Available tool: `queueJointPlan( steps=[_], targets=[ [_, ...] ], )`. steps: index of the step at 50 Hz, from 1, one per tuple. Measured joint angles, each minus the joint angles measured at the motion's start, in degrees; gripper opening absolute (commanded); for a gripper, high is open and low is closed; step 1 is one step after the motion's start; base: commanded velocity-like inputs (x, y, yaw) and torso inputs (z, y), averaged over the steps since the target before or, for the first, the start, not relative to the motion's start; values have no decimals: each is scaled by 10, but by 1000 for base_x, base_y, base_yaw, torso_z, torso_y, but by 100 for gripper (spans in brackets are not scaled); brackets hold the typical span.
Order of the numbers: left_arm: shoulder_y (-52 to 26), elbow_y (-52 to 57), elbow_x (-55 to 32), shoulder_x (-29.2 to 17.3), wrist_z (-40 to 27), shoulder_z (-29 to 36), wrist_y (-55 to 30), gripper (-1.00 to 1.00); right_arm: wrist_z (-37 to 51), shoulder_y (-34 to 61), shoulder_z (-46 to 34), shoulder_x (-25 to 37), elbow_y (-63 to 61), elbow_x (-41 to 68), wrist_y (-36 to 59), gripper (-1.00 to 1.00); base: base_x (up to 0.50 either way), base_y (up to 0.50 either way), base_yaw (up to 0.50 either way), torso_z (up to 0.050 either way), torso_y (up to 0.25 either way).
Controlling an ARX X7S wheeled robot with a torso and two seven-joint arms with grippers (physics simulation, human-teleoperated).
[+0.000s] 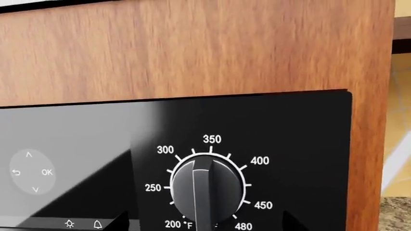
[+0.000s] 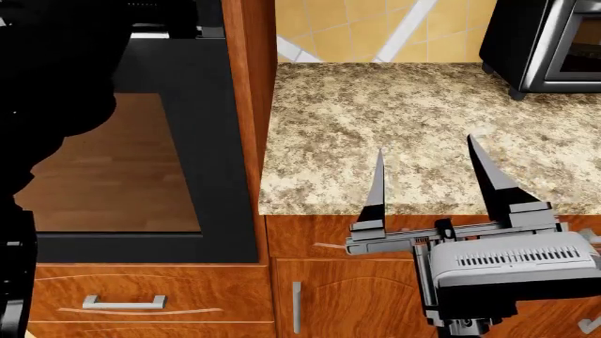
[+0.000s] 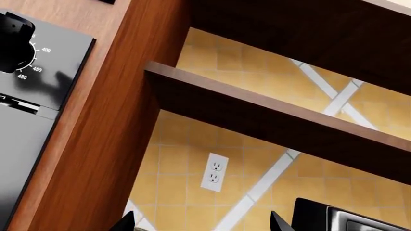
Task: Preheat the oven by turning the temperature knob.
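Partly hidden: the temperature knob (image 1: 209, 190) is cut off at the frame edge in the left wrist view, so the very bottom of its ridge is not visible. Its ridge stands upright, top end toward the 350 mark. The knob sits at one end of the oven (image 1: 257, 125) control panel, near the wood cabinet (image 1: 192, 48) edge. A round OK pad (image 1: 32, 172) shows on the glossy part of the panel.

Left gripper: two dark fingertips visible at the bottom edge of the wrist view, spread apart. In the head view the left arm (image 2: 56, 77) is a dark blurred mass covering the oven's upper part; finger state cannot be told there.

Right gripper (image 2: 435, 176): held low before the granite counter (image 2: 413, 113) edge, two dark fingers pointing up and spread wide, nothing between them. Right wrist view shows only the fingertips (image 3: 125, 222) at the frame edge, with a wall outlet (image 3: 214, 172) and shelf (image 3: 270, 120) beyond.

Countertop oven (image 2: 549, 42): cut off at the frame corner.
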Motion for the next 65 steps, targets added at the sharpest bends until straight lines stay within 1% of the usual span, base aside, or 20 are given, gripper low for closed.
queueJointPlan(
  steps=[65],
  targets=[
    [-17,-57,24,6,30,23,31,100,13,1,-9,9,7,6,-1,100,0,0,0,0,0]
  ],
)
